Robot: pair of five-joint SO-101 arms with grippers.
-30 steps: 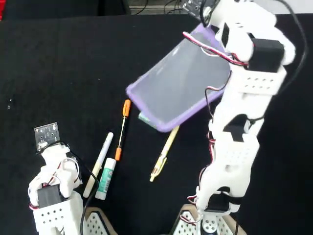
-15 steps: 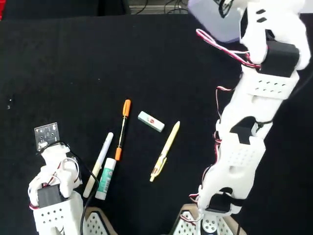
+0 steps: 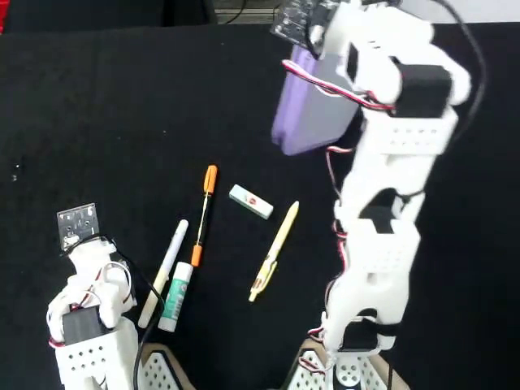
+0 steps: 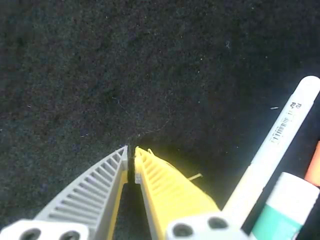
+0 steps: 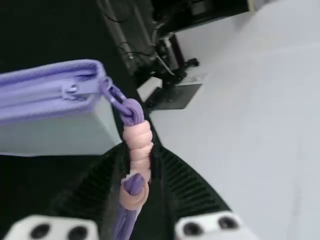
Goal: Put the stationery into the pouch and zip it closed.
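Note:
The purple pouch (image 3: 313, 114) hangs in the air above the far side of the table, its zip (image 5: 45, 92) closed. My right gripper (image 5: 139, 150) is shut on the pouch's pink and purple zipper pull (image 5: 135, 145). On the black table lie an orange pen (image 3: 203, 213), a white eraser (image 3: 250, 201), a yellow pen (image 3: 275, 250), a white marker (image 3: 165, 272) and a glue stick (image 3: 176, 296). My left gripper (image 4: 131, 155) is shut on nothing, low over the cloth beside the white marker (image 4: 280, 145) and glue stick (image 4: 285, 205).
The left arm (image 3: 85, 325) is folded at the near left corner. The tall right arm (image 3: 382, 244) stands on the right side. Black cloth (image 3: 106, 122) covers the table, with open room at the far left.
The pouch lay tilted over the eraser, was swung up toward the far edge, and now hangs down from the right gripper. The eraser is uncovered. The left arm has kept still.

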